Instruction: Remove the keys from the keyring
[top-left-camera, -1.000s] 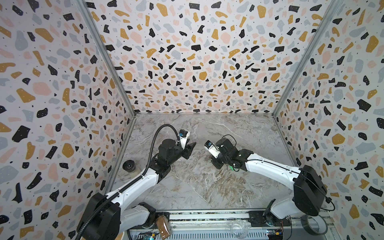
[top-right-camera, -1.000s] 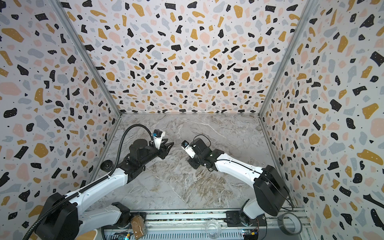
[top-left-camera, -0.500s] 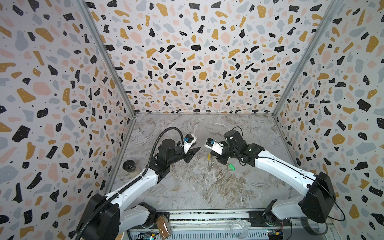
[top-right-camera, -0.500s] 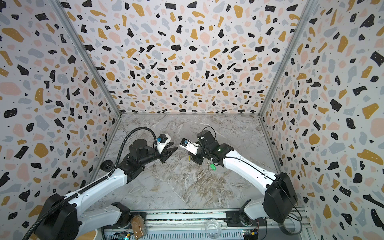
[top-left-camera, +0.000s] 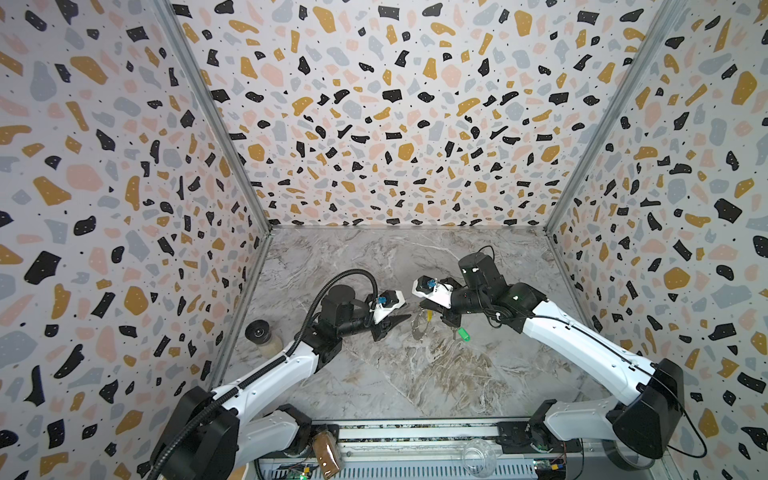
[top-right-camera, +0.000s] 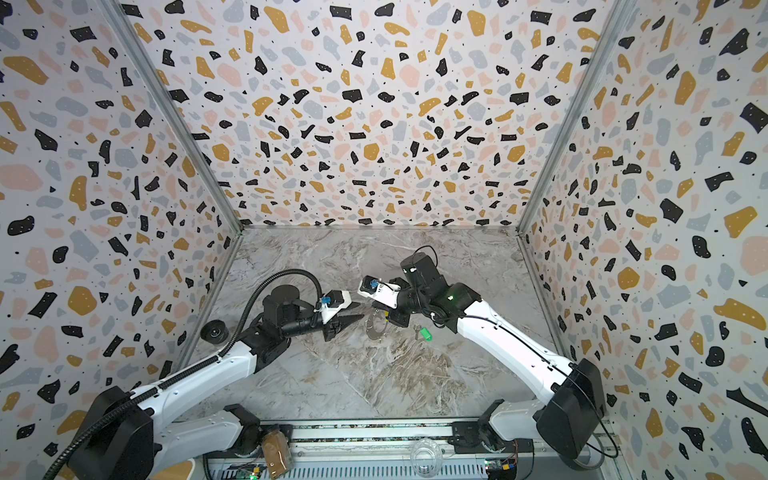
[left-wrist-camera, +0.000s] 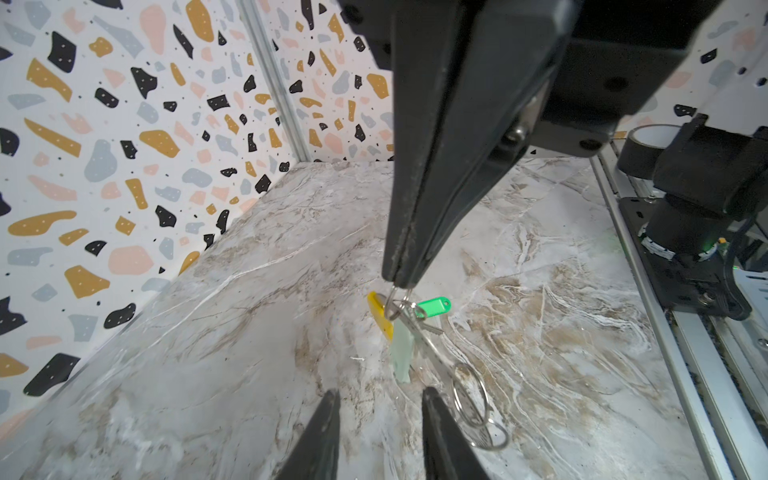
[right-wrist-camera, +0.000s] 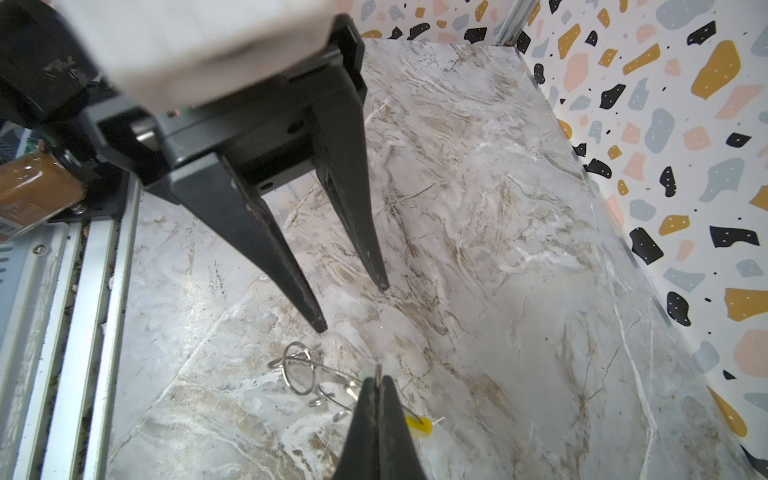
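Right gripper (left-wrist-camera: 401, 284): jaws fully closed, pinching keyring (right-wrist-camera: 297, 345) at its top, beside yellow sleeve (left-wrist-camera: 380, 313).
Hoop hangs from grip, low end clear of table (left-wrist-camera: 208, 353). Judged: held up to present keys to other arm.
Green key (left-wrist-camera: 434, 307): apart on table; pale key (left-wrist-camera: 403, 353): on ring, close under grip.
Left gripper (right-wrist-camera: 350, 306): jaws part open, empty, tips aimed at ring, near, not touching.
Judged step: approach to pinch a key.
Risk: tags small, crowded.

White arms (top-left-camera: 582, 345), black joints — ribbed black cable (top-left-camera: 353, 272) along the left.
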